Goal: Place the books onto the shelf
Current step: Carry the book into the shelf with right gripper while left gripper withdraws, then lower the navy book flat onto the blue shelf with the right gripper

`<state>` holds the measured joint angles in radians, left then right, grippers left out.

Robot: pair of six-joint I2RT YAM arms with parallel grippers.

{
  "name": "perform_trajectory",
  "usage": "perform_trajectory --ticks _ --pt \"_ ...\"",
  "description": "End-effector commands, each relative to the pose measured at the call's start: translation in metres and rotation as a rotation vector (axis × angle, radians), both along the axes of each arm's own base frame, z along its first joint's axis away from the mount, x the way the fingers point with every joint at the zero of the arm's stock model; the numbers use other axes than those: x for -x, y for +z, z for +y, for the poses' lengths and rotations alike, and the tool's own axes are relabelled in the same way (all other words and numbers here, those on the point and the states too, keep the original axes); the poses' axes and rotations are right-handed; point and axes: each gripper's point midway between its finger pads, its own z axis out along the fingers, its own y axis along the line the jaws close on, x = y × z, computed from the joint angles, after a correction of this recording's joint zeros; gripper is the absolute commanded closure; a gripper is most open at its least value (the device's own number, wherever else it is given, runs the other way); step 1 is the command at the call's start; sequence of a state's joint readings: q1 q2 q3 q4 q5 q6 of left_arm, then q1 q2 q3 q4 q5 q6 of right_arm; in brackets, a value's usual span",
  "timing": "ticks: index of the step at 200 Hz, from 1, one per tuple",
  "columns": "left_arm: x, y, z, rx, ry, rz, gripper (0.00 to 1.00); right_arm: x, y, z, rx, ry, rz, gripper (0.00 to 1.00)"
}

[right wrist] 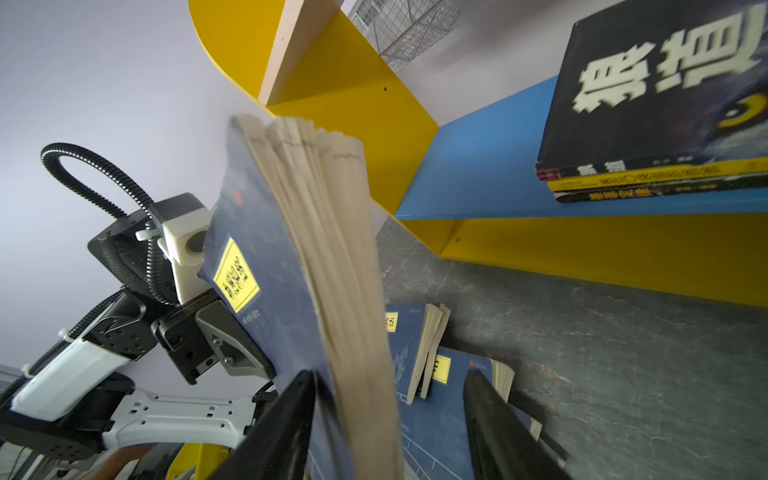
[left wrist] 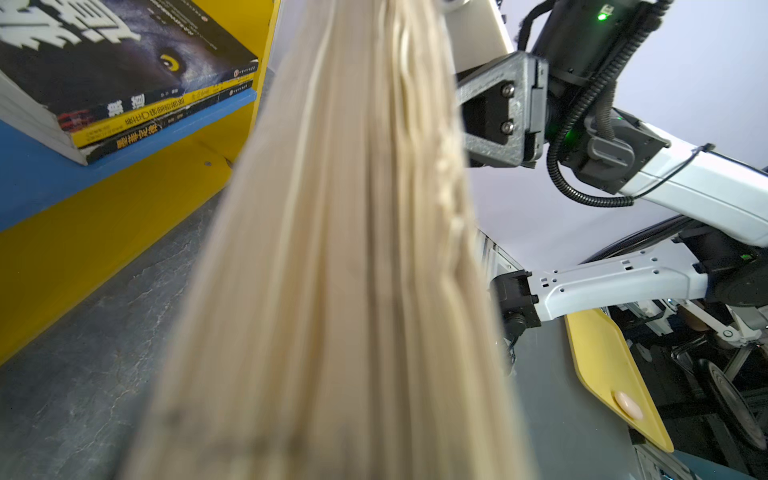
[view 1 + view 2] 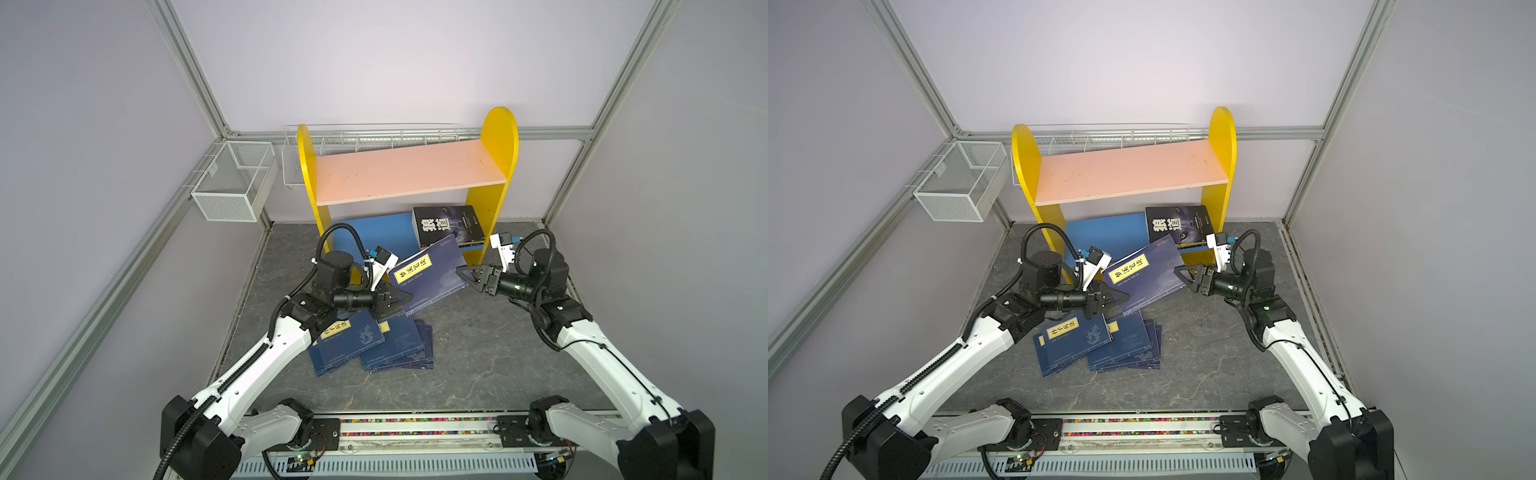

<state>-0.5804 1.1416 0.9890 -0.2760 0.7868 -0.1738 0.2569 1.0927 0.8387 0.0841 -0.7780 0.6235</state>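
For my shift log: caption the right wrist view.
Right hand open astride the navy book held by left hand, shelf beyond.

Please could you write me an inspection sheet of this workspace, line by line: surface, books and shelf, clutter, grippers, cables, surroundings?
Surface: dark, veined stone-pattern tabletop.
Job's things: shelf, upper board bare; three stacked books on lower board; navy book held tilted before it; navy pile on the tabletop.
Clutter: nothing seen.
Grippers: left gripper shut on the navy book; right gripper open, straddling its opposite edge.
Cables: black conduits loop above both wrists.
Surroundings: two wire baskets, aluminium frame, plain walls.
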Motion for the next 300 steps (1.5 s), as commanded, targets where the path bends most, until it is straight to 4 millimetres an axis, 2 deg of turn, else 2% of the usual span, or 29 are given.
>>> perform_trajectory --ticks 1,41,62,71,80,89,101,115,132,137,150,165,167,170,185,206,230,278,297,300 --pt "0.005 0.016 0.002 0.030 -0.033 -0.094 1.00 0.013 0.008 0.004 -0.039 0.068 -0.030 0.48" --pt "0.003 0.009 0.000 0.023 -0.039 -0.072 1.00 0.017 0.012 0.005 -0.062 0.074 -0.044 0.79" --pt "-0.015 0.004 0.002 -0.004 0.052 -0.062 1.00 0.018 0.016 0.008 -0.071 0.082 -0.055 0.89" --pt "-0.025 0.003 0.005 -0.010 0.112 -0.067 0.90 0.019 0.017 0.011 -0.071 0.082 -0.061 0.90" --pt "-0.042 0.002 0.013 -0.025 0.230 -0.061 0.73 0.016 0.017 0.013 -0.067 0.065 -0.063 0.90" --pt "-0.063 0.000 0.028 -0.042 0.392 -0.054 0.63 0.011 0.016 0.015 -0.061 0.031 -0.063 0.91" --pt "-0.088 0.000 0.055 -0.015 0.615 -0.056 0.39 0.000 0.014 0.014 -0.058 -0.031 -0.055 0.92" --pt "-0.106 0.001 0.087 0.072 0.816 -0.033 0.25 -0.015 0.015 0.013 -0.082 -0.104 -0.054 0.92" --pt "-0.115 -0.007 0.127 0.123 1.035 0.027 0.19 -0.031 0.019 0.014 -0.110 -0.175 -0.059 0.93" --pt "-0.116 -0.012 0.138 0.120 1.098 0.044 0.16 -0.036 0.020 0.015 -0.110 -0.194 -0.060 0.93" --pt "-0.113 -0.029 0.172 0.080 1.295 0.106 0.16 -0.044 0.024 0.023 -0.107 -0.214 -0.077 0.92" --pt "-0.099 -0.055 0.213 -0.013 1.515 0.182 0.16 -0.054 0.021 0.036 -0.103 -0.208 -0.073 0.92" --pt "-0.097 -0.057 0.217 -0.026 1.533 0.186 0.16 -0.056 0.030 0.038 -0.114 -0.205 -0.088 0.92" --pt "-0.094 -0.061 0.223 -0.042 1.560 0.190 0.16 -0.058 0.033 0.041 -0.120 -0.200 -0.091 0.92" --pt "-0.083 -0.074 0.239 -0.103 1.630 0.202 0.16 -0.069 0.033 0.057 -0.127 -0.186 -0.081 0.92" --pt "-0.069 -0.083 0.254 -0.116 1.691 0.218 0.15 -0.086 0.031 0.077 -0.117 -0.191 -0.076 0.92" --pt "-0.059 -0.084 0.268 -0.066 1.732 0.225 0.15 -0.110 0.022 0.099 -0.098 -0.227 -0.050 0.91" --pt "-0.053 -0.094 0.279 -0.050 1.733 0.286 0.15 -0.150 -0.001 0.156 -0.065 -0.245 0.000 0.91" --pt "-0.051 -0.097 0.278 -0.067 1.727 0.296 0.15 -0.161 -0.009 0.170 -0.053 -0.251 0.020 0.91" --pt "-0.049 -0.092 0.279 -0.043 1.724 0.289 0.15 -0.163 -0.009 0.171 -0.056 -0.253 0.024 0.91"
